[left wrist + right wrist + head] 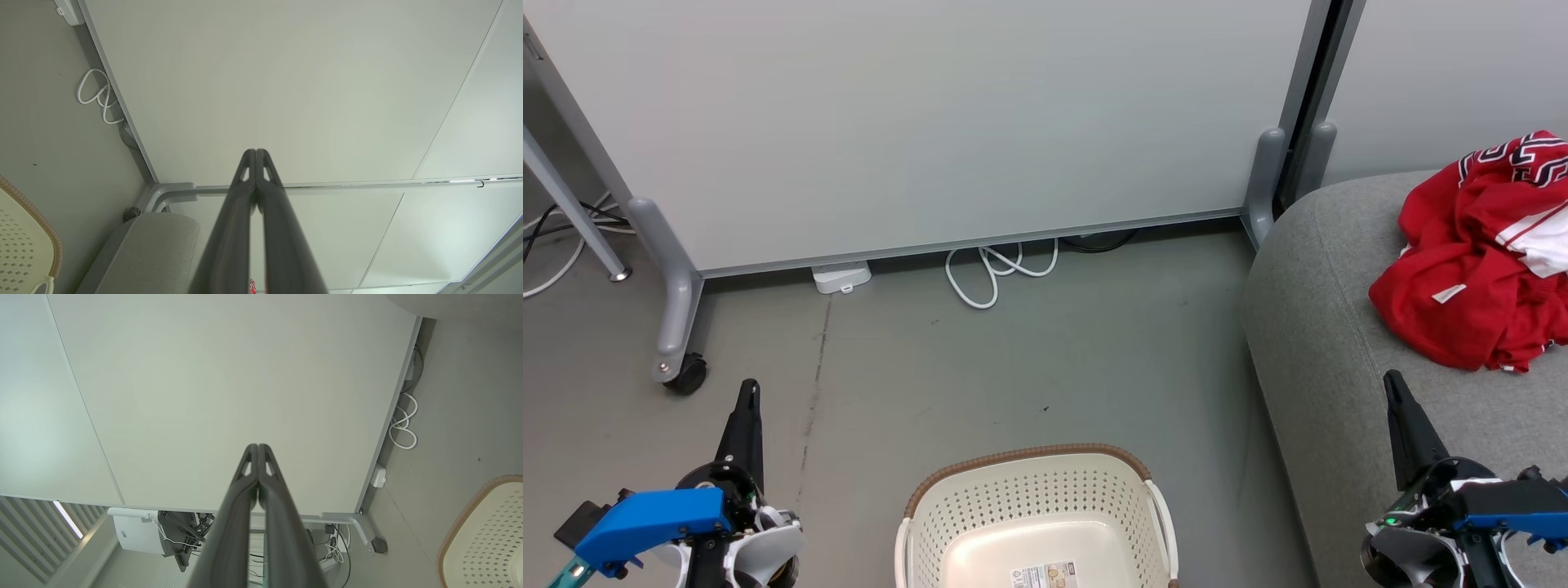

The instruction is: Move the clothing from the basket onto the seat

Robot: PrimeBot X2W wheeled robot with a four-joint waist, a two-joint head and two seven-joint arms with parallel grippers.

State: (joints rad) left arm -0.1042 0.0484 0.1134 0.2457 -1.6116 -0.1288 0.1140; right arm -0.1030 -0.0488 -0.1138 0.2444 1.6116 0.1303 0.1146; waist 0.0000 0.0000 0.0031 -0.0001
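My left pincer (749, 390) and right pincer (1393, 382) are both pressed closed, holding nothing. The clothing (1470, 278) lies heaped on the seat (1323, 343), ahead of the right one. It looks soft, light and floppy; I'd pinch a raised fold.

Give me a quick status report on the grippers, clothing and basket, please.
Left gripper shut, right gripper shut, both holding nothing. Clothing heaped on the seat; basket shows no clothing in its visible part. Nothing seen in the way.
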